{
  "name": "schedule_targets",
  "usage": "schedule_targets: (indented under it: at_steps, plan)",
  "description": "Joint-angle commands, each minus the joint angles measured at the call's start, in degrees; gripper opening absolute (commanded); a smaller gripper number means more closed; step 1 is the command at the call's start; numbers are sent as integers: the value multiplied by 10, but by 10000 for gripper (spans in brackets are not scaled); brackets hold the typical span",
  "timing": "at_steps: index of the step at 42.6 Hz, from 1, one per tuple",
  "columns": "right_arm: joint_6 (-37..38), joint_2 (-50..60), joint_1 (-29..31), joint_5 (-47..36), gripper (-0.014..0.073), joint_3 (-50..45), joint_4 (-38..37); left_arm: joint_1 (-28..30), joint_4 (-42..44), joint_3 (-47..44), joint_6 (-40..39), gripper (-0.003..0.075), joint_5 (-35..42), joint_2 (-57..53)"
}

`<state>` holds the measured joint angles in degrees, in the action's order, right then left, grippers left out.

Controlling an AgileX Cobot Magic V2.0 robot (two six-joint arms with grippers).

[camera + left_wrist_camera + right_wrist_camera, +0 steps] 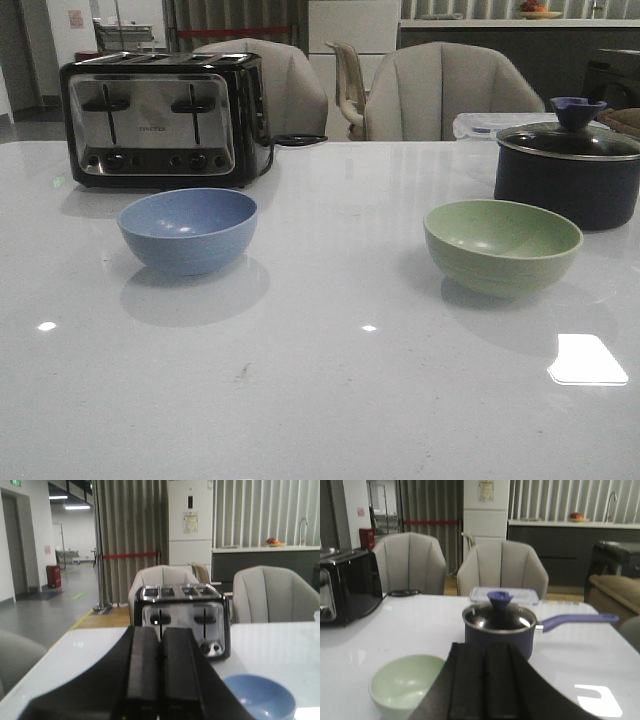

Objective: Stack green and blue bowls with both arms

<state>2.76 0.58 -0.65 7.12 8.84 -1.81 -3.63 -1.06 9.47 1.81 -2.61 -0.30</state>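
The front view shows the white table (330, 400) carrying toaster (165, 120), lidded pot (570, 170), blue bowl (187, 230) and green bowl (502, 246) well apart, while only wrist views show left end effector (160, 670) and right end effector (487, 680), both closed on nothing.

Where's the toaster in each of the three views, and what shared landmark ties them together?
Front view: toaster at back left of the table, behind the blue bowl.
Left wrist view: centre, just beyond the shut left gripper.
Right wrist view: cut off at the left edge.
Shared landmark: the grey chairs behind the table.
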Motion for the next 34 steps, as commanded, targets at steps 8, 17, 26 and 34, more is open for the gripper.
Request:
schedule_targets:
  at_steps: [8,17,26,34]
  plan:
    - [-2,-67,2,117,34,219,-34,2,-4,211,0,102,-72,59]
    - [-2,-179,2,231,34,312,-34,2,-5,309,0,102,-190,137]
    - [-2,-267,2,271,34,309,-34,2,-5,289,0,102,-225,181]
    - [-2,-329,2,269,34,288,-34,2,-5,256,0,102,-234,201]
